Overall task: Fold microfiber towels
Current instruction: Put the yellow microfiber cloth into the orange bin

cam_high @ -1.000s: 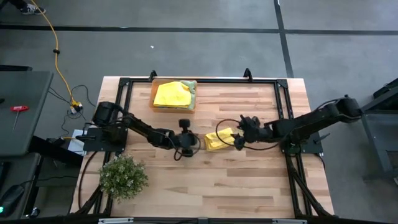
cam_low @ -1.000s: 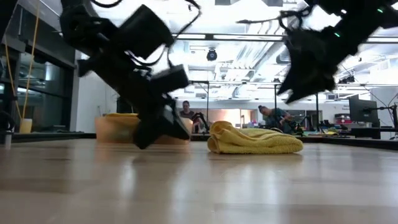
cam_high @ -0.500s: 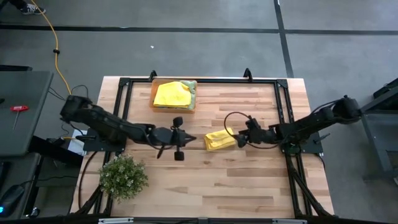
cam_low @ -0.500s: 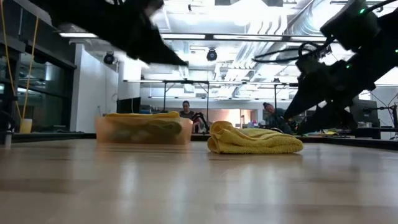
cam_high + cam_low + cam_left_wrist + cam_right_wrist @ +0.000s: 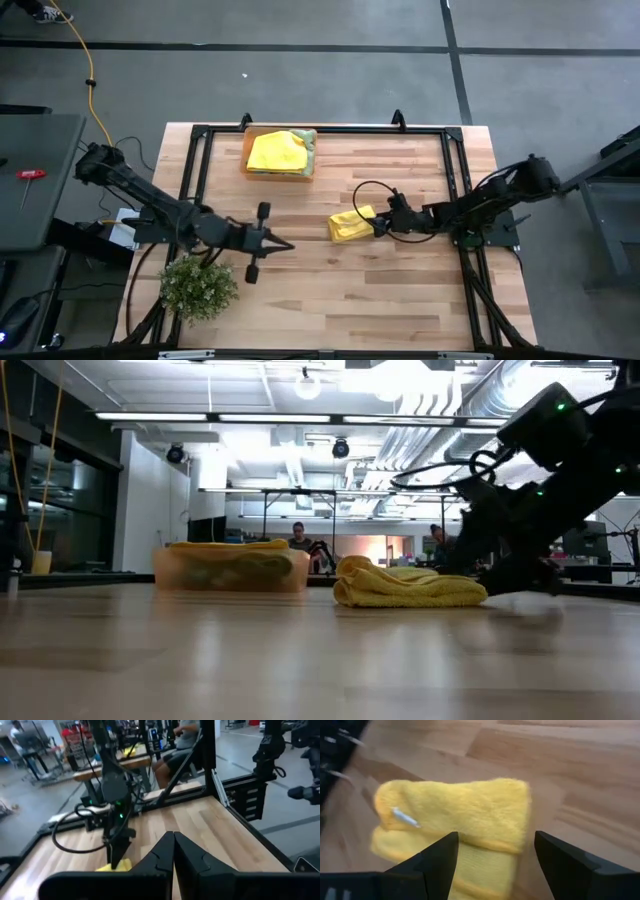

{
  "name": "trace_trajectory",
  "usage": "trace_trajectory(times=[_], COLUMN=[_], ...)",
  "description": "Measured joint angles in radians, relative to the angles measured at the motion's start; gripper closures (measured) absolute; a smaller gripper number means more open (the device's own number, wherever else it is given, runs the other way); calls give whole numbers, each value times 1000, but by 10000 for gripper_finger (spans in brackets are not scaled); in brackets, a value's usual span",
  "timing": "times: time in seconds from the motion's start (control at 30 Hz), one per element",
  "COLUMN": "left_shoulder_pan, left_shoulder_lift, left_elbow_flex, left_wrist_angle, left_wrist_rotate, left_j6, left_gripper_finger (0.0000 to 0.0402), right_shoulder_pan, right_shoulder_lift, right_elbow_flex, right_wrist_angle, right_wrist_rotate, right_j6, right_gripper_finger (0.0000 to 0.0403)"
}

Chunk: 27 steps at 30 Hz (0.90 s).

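Observation:
A folded yellow microfiber towel [image 5: 347,226] [image 5: 410,588] [image 5: 465,815] lies on the wooden table near its middle. My right gripper [image 5: 377,226] [image 5: 495,865] is open and low at the towel's right end, pointing toward the table's left. In the right wrist view one finger [image 5: 437,862] stands in front of the towel's lower layer and the other finger [image 5: 567,862] is over bare wood. My left gripper [image 5: 286,243] [image 5: 173,857] is shut and empty, raised over the table's left half. Another yellow towel [image 5: 277,152] lies on top of the pile in the orange tray [image 5: 281,174]. My right gripper is open at the folded towel's right end [image 5: 517,825], coming slanting down from the table's right. I cannot tell whether either finger touches the cloth. The towel lies flat on the table.
The orange tray [image 5: 232,570] with its pile of towels stands at the far edge, left of centre. A small green plant [image 5: 198,285] sits at the near left corner, close to my left arm. Black frame rails [image 5: 455,160] run along the table's sides. Bare wood stretches along the near side.
My left gripper, shut, has risen and drawn back from beside the towel toward the table's left and near edge, tipping up toward level. My right gripper has come down beside the towel's right end and rolled, staying open. The folded towel has stayed in place.

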Motion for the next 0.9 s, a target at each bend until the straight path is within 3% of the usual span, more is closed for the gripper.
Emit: trace_trajectory(times=[0.23, 0.47, 0.6, 0.77, 0.9], left_shoulder_pan=[-80, -126, -187, -308, -400], left_shoulder_lift=[-17, -31, -76, -145, -173], left_elbow_flex=[0, 0, 0, 0, 0], left_wrist_angle=[0, 5, 30, 31, 31], left_wrist_rotate=[-166, -313, -548, -828, -990], left_j6=[70, 112, 110, 110, 120], left_gripper_finger=[401, 401, 401, 401, 401], right_shoulder_pan=[0, 1, 0, -2, -33], right_shoulder_lift=[140, 227, 244, 224, 157], right_elbow_flex=[4, 75, 130, 164, 216], right_wrist_angle=[224, 215, 114, 28, -84], right_wrist_rotate=[-21, 1, 16, 0, -85], right_j6=[-7, -47, -83, -209, -321], right_gripper_finger=[148, 163, 230, 371, 387])
